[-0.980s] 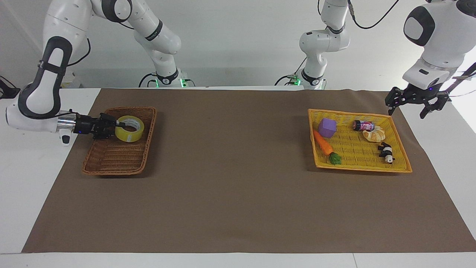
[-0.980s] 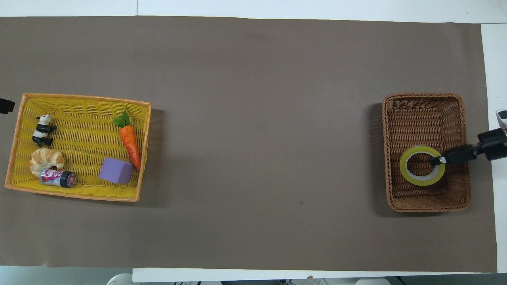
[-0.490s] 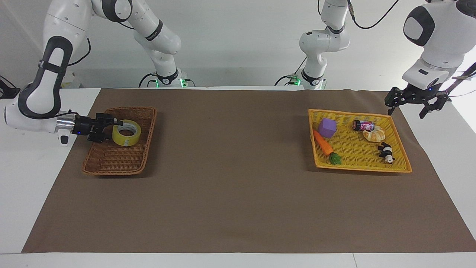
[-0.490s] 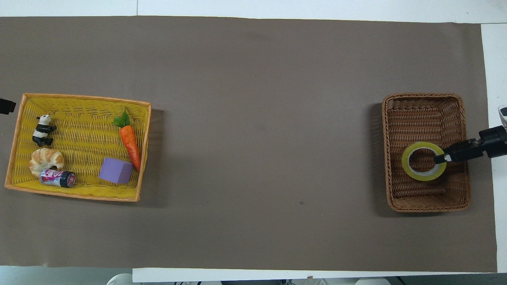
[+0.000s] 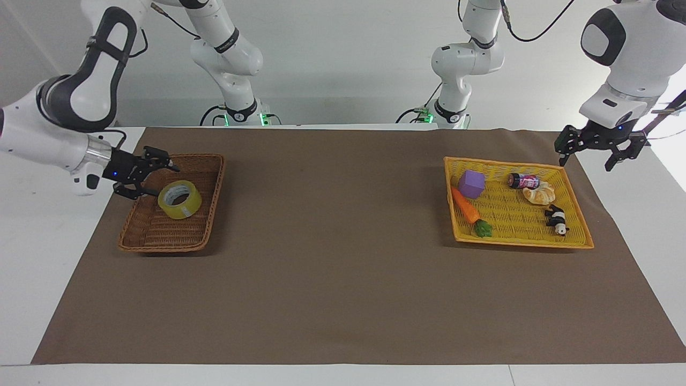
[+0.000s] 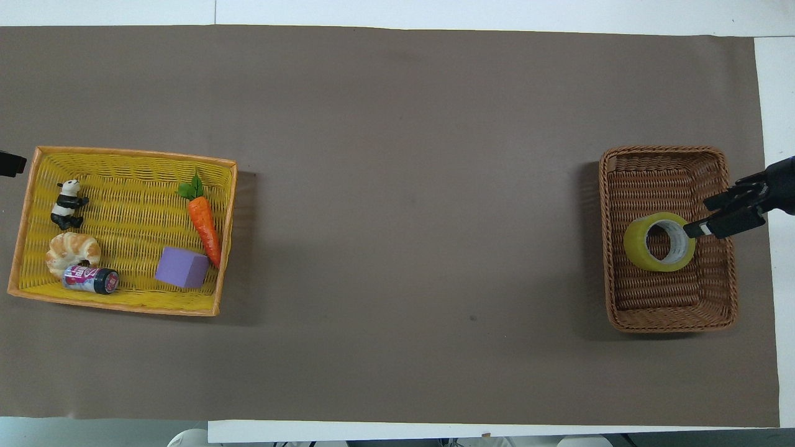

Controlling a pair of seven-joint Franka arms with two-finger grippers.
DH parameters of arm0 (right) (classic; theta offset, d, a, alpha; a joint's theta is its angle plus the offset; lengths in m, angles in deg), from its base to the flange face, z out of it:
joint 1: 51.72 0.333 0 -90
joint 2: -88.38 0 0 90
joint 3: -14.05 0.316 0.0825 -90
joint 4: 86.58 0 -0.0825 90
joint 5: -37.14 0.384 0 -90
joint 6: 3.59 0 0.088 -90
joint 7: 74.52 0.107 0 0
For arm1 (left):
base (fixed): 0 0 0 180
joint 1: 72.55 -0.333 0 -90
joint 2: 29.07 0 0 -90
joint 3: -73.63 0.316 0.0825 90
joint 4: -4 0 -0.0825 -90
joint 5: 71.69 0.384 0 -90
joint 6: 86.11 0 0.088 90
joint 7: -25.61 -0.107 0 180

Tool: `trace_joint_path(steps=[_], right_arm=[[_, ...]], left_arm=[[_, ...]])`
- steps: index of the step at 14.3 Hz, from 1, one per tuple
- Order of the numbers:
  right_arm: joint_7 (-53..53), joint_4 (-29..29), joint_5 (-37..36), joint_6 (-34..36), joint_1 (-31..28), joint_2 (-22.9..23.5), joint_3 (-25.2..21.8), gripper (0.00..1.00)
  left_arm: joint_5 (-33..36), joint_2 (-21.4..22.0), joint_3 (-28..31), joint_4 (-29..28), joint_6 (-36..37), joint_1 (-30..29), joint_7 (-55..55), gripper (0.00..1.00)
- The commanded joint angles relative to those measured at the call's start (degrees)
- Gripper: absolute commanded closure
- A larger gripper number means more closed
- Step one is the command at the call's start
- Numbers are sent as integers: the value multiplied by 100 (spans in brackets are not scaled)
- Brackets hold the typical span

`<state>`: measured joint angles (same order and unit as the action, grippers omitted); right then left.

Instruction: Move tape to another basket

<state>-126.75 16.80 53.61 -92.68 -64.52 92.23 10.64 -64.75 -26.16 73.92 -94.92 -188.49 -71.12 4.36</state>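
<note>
The tape point(image 5: 187, 208) point(image 6: 635, 246), a yellow roll with a pale core, lies flat inside the dark brown wicker basket point(image 5: 216, 185) point(image 6: 664, 149), free of any grip. My right gripper point(image 5: 163, 181) point(image 6: 699, 218) hangs open over the basket's rim at the right arm's end of the table. It is just beside the roll and holds nothing. My left gripper point(image 5: 587, 160) waits open in the air by the yellow tray's corner at the left arm's end.
A shallow yellow woven tray point(image 5: 514, 242) point(image 6: 124, 153) holds a carrot point(image 5: 465, 209), a purple block point(image 5: 471, 184), a small can point(image 5: 522, 180), a croissant point(image 5: 540, 194) and a panda figure point(image 5: 557, 220). A brown mat point(image 5: 332, 241) covers the table between the two containers.
My right gripper opened and let go of the tape, which settled flat in the brown basket. The gripper then rose and drew back toward the basket's rim. The left arm has not moved.
</note>
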Motion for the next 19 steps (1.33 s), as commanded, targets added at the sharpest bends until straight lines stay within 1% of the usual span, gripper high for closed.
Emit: trace_joint_path(steps=[1, 2, 4, 5, 6, 7, 9, 10, 12, 13, 17, 19], right_arm=[[807, -177, -354, -99, 426, -305, 17, 0], [1412, -239, -459, -90, 620, -410, 17, 0], [2660, -266, -906, -29, 928, -691, 25, 0], [3171, -292, -1125, 41, 1068, -754, 25, 0], [3793, -449, -1215, 233, 1122, -754, 25, 0], [4139, -694, -1216, 531, 1122, -685, 25, 0], [4300, -1396, -1285, 849, 1079, -378, 8, 0], [4301, -1713, -1460, 1041, 1035, -263, 8, 0], [4309, -2023, -1882, 1096, 1035, -52, 51, 0], [4309, -1963, -1849, 1096, 982, -77, 78, 0], [4590, -1778, -1822, 1254, 1122, -191, 17, 0], [4600, -1489, -1822, 1220, 1122, -340, 8, 0]], left_arm=[[-235, -10, 77, 101, 391, 323, 794, 0], [-507, -27, 77, 206, 551, 323, 998, 0], [-773, -167, 77, 653, 1120, 288, 1027, 0], [-800, -238, 77, 873, 1367, 279, 1027, 0], [-800, -247, 77, 970, 1526, 279, 1036, 0], [-800, -238, 77, 1032, 1606, 279, 1070, 0], [-800, -238, 68, 1269, 1782, 279, 1115, 0], [-783, -247, 16, 1331, 1817, 288, 1123, 0], [-756, -212, -11, 1340, 1905, 253, 1132, 0], [-756, -203, -11, 1349, 1932, 235, 1132, 0], [-721, -150, -20, 1349, 1809, 156, 1132, 0], [-712, -142, -20, 1314, 1800, 138, 1132, 0]])
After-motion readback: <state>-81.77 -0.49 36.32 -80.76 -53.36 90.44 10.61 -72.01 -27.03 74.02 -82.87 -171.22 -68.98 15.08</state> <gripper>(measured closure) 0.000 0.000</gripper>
